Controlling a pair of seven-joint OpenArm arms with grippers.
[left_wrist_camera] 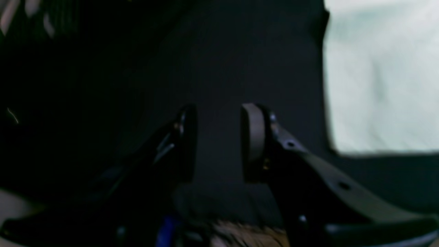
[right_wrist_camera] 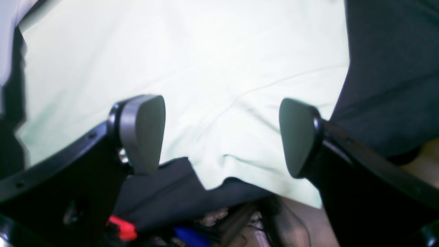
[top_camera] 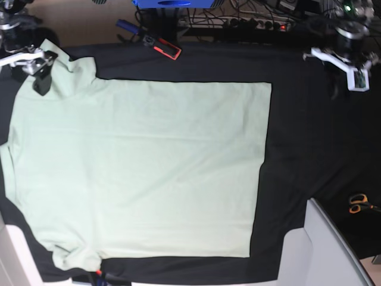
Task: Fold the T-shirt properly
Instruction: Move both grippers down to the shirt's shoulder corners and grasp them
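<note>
Left tool hangs with its jaws apart over black cloth, the T-shirt off to one side. Right tool spreads wide and empty above the T-shirt's sleeve edge. From the base view, the T-shirt lies flat on the table, long axis across the picture, hem toward the left tool; orange scissors rest nearby.

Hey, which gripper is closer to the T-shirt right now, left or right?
Right. The right gripper hangs open at the T-shirt's sleeve corner, over the fabric. The left gripper is off to the side over the black cloth, well clear of the hem, jaws apart.
</note>
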